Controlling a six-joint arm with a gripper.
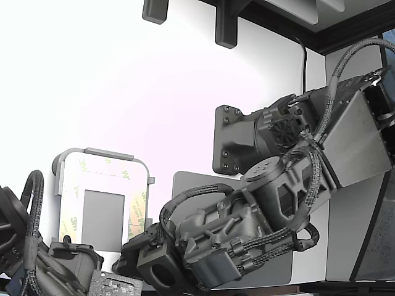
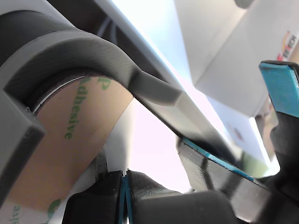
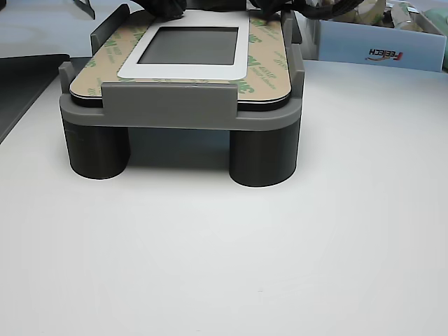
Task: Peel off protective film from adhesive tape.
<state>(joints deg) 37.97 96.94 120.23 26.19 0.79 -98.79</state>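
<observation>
The adhesive tape (image 3: 264, 66) forms a tan border with green logos around a grey rectangle (image 3: 189, 45), on a grey fixture (image 3: 168, 105). The exterior view shows the tape (image 1: 137, 209) lying flat, the protective film on it. My gripper (image 1: 145, 246) sits at the fixture's near right corner in the exterior view. In the wrist view its blue-padded fingers (image 2: 280, 86) are pressed together, next to the fixture's curved rim (image 2: 93, 51) and the film (image 2: 70, 144). A second dark gripper shows with its fingers apart at the right.
A second arm (image 1: 37, 253) sits at the exterior view's lower left by the fixture. A dark-grey mat (image 1: 185, 185) lies under my arm. A pale-blue box with a label (image 3: 381, 42) stands behind the fixture. White table (image 3: 224, 252) spreads in front.
</observation>
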